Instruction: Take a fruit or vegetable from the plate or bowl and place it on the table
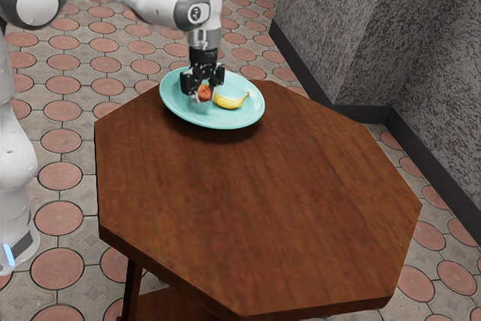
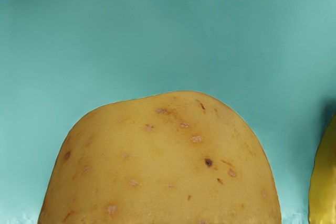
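My gripper (image 1: 201,97) is low over the turquoise plate (image 1: 173,103), at its middle in the exterior view. A reddish round item (image 1: 204,93) shows at the gripper's lower end. Beside it, toward the exterior view's right, lies a yellow banana (image 1: 232,101). In the wrist view a large yellow-brown, potato-like thing (image 2: 168,156) with dark spots is at or just under my hand, with the turquoise plate (image 2: 157,35) behind it and part of the yellow banana (image 2: 323,182) alongside. Whether the potato-like thing is held cannot be told.
The plate rests near the far edge of an eight-sided brown wooden table (image 1: 255,208). Bare tabletop extends from the plate toward the near edge. Grey walls (image 1: 338,28) stand beyond the table, toward the exterior view's right.
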`<state>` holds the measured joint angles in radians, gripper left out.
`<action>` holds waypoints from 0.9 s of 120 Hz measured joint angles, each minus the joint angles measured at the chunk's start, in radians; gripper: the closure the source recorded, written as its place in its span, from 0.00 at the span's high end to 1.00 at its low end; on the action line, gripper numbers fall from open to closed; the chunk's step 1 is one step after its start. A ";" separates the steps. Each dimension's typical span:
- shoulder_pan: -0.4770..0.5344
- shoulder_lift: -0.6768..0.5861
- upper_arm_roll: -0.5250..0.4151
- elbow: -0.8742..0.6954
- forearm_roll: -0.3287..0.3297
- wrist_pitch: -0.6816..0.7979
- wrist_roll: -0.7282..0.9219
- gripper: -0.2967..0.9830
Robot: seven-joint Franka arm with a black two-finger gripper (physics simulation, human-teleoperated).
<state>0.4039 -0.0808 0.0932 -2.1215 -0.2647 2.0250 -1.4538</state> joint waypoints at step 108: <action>-0.427 0.258 -0.057 0.469 0.085 0.040 -0.213 0.72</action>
<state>-0.0227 0.1773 0.0367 -1.6521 -0.1795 2.0654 -1.6672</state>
